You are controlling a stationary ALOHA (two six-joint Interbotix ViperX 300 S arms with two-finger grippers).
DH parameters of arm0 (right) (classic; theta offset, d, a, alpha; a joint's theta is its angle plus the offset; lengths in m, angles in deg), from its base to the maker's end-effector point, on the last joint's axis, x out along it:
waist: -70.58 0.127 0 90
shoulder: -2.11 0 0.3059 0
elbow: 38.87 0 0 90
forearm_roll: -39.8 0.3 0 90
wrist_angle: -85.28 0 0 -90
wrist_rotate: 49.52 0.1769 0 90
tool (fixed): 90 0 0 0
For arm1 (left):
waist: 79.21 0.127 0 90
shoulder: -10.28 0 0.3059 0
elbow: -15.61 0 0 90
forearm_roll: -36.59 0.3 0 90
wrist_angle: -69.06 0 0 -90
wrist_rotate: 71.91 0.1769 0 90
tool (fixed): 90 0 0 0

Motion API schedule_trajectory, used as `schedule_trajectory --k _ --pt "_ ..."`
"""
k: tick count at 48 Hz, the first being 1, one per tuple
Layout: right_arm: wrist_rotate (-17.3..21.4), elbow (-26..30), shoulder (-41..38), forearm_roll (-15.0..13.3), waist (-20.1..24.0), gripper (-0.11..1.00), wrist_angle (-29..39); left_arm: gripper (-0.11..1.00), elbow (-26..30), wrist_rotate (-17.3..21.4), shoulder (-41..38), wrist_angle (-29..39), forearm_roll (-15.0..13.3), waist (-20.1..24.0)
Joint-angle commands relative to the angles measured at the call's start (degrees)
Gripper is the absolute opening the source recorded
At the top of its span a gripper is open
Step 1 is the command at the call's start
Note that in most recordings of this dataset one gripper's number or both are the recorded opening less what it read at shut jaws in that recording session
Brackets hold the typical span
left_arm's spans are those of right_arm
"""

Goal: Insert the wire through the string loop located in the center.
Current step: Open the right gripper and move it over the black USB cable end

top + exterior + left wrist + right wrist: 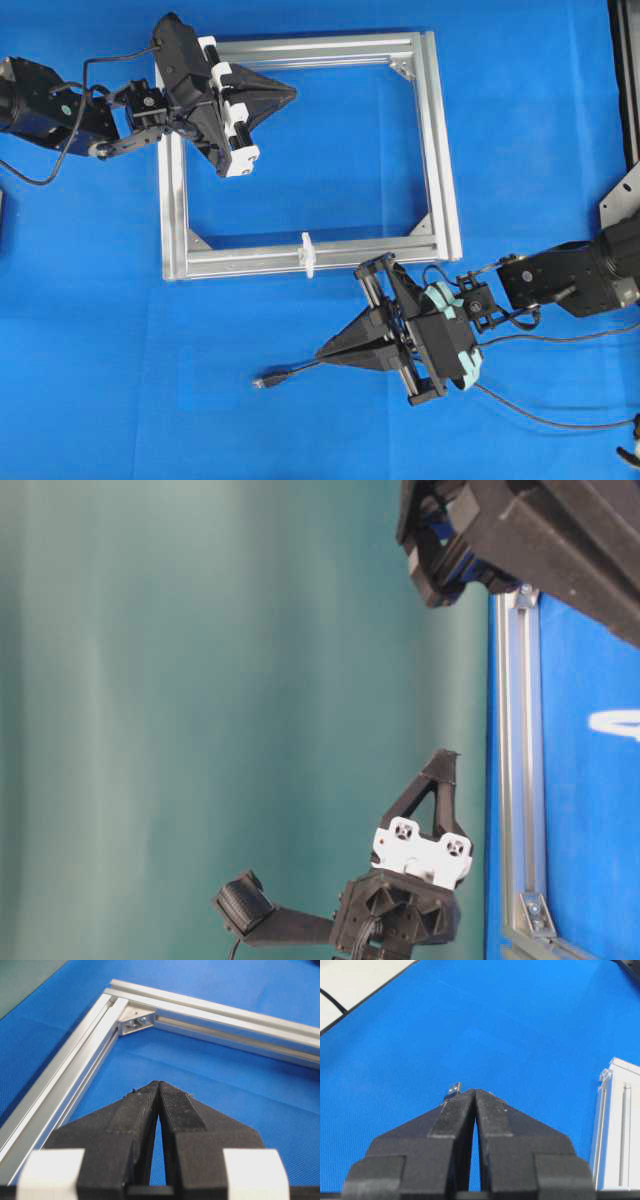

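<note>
Our right gripper [322,353] had its jaws pressed together on nothing, tips aimed toward the left of the overhead view. Just beyond those tips lay the wire [290,376], its small plug end [259,382] resting on the blue mat [100,300]; the wrist view showed the plug [453,1090] poking out just past the closed tips. Our left gripper [292,95] was likewise closed and empty, hovering over the upper-left part of the aluminium frame [440,140], with a corner bracket [135,1019] ahead of it in its own camera.

The string loop [308,254] stood on the frame's near rail, around its middle, not far from our right gripper.

We judged the wire to be light and limp, likely to sag or bend away if held far back. We thought the best hold was close behind the plug, where the stiffer tip would stay pointed for threading. The loop looked small and flimsy, so it might swing aside under a push.
</note>
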Motion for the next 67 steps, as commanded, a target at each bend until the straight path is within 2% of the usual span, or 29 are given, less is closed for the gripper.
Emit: schedule_trajectory --k 1,6,18,28,35,46,50,53,63,65,67 --pt "0.1 1.2 3.0 0.0 0.3 0.0 -0.4 0.0 0.6 0.1 2.5 0.4 1.2 -0.4" --pt "0.1 1.1 4.0 0.1 0.8 -0.04 0.0 0.0 0.5 0.2 2.5 1.1 1.3 -0.4" --pt "0.4 1.3 4.1 0.3 0.8 -0.04 1.7 0.0 0.4 0.2 2.5 1.5 1.2 -0.4" --pt "1.9 2.3 4.2 2.7 0.8 -0.04 7.1 0.0 0.4 0.1 2.5 1.5 1.2 -0.4" --pt "3.3 3.1 4.1 2.8 0.8 -0.04 11.0 0.0 0.5 0.1 2.5 1.5 1.2 -0.4" --pt "4.1 3.6 4.2 2.8 0.8 -0.01 12.4 0.0 0.6 0.1 2.5 1.5 1.3 -0.4" --pt "4.1 3.7 4.1 2.8 0.8 0.1 12.6 0.0 0.5 0.1 2.5 1.5 1.2 -0.4" --pt "4.2 3.8 4.1 2.9 0.9 0.23 12.7 0.0 0.4 0.1 2.5 1.5 1.3 -0.4" --pt "4.1 4.0 4.1 3.5 0.8 0.83 14.5 0.0 0.4 0.1 2.6 1.5 1.2 -0.4" --pt "4.1 4.0 4.1 3.5 0.8 0.9 14.7 0.0 0.4 0.1 2.6 1.5 1.2 -0.4" --pt "4.1 4.0 4.1 3.5 0.9 0.89 14.8 0.0 0.4 0.1 2.6 1.5 1.2 -0.4"
